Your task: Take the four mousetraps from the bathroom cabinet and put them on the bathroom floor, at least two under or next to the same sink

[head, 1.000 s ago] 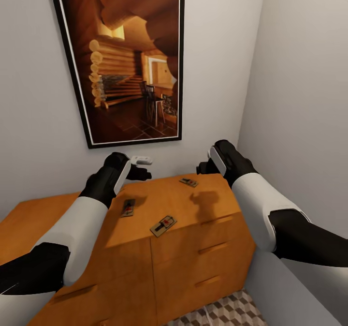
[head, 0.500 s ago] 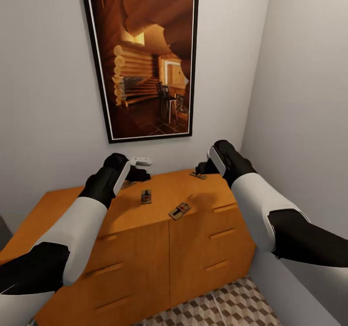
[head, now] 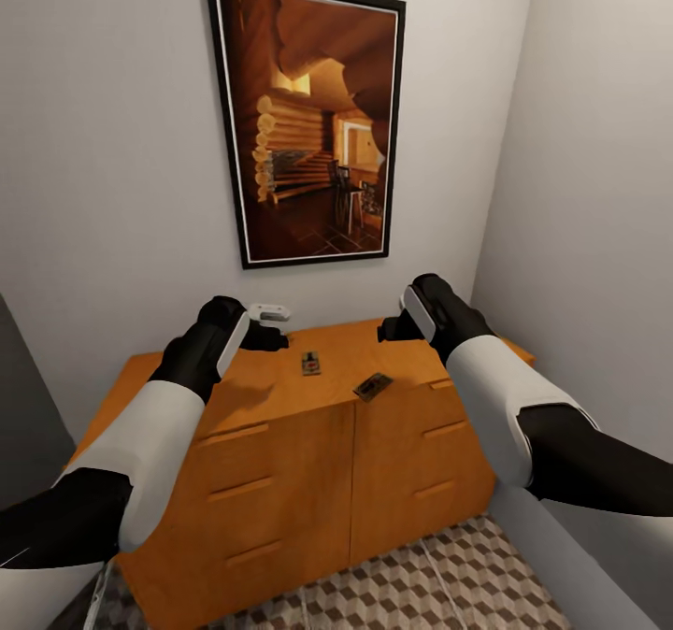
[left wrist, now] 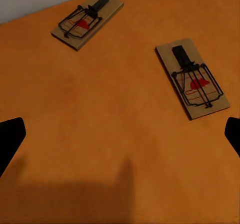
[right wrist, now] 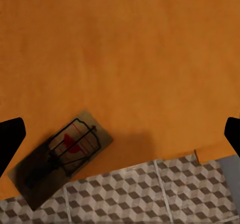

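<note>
My left gripper [head: 273, 326] hangs spread wide and empty over the cabinet [head: 280, 462]; mousetraps [head: 309, 364] lie mid-top. My right gripper [head: 391, 329] is likewise wide and empty. The view has backed off since a second ago, so nothing is grasped yet.

My cabinet [head: 308, 462] looks like smooth orange-brown wood with a faint satin sheen, its bar handles of the same wood. The traps [left wrist: 192, 78] are flat pale wooden boards carrying thin dark metal wire, with a red printed mark on the board. The floor [head: 439, 583] is smooth tile printed with brown, beige and white cubes. The walls [head: 112, 191] are matt pale paint. My arms show glossy white and matt black shells.
</note>
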You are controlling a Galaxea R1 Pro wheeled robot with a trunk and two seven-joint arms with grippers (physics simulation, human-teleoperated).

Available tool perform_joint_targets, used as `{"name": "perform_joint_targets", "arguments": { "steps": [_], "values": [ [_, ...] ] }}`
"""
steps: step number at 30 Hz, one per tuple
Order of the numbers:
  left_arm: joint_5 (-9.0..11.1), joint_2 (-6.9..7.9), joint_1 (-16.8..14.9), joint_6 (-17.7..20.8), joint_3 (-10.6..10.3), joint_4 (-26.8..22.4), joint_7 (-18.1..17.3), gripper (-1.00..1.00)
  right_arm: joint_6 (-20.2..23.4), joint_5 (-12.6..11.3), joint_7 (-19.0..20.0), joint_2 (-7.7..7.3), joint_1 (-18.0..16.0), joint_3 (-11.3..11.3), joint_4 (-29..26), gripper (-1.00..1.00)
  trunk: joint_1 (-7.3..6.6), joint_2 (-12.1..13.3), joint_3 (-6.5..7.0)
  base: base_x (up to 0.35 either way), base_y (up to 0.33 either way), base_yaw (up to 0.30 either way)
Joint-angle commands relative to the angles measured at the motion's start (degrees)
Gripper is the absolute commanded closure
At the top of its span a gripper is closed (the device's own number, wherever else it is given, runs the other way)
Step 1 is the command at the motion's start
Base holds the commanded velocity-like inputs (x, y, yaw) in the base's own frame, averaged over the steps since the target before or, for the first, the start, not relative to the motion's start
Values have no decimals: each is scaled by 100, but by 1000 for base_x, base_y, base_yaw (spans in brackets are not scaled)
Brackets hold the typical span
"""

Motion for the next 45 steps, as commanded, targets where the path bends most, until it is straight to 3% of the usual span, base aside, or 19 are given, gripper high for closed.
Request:
{"name": "perform_joint_targets", "arguments": {
  "steps": [1, 13, 24, 35, 45],
  "values": [
    [19, 1, -4, 22, -8, -6, -3, -100, 19, -46, -47, -5, -4, 12, -1, -100, -1, -4, -7, -58, 53, 0],
    [35, -46, -4, 28, -18, -25, -40, -100, 19, -39, -55, -48, -5, 9, 4, -100, -1, -4, -7, -18, 17, -12],
    [45, -132, -4, 36, -26, -22, -80, -100, 19, -31, -67, -64, -5, 6, 4, -100, -1, -4, -7, -1, 1, -204],
    [38, -372, -4, 31, -31, 115, -97, -100, 19, -29, -78, -66, -5, 2, 5, -100, -1, -4, -7, 0, 0, -254],
    [37, -417, -4, 45, -31, 186, -198, -100, 19, -29, -79, -69, -5, 2, 5, -100, -1, -4, -7, 0, 0, -50]
  ]
}}
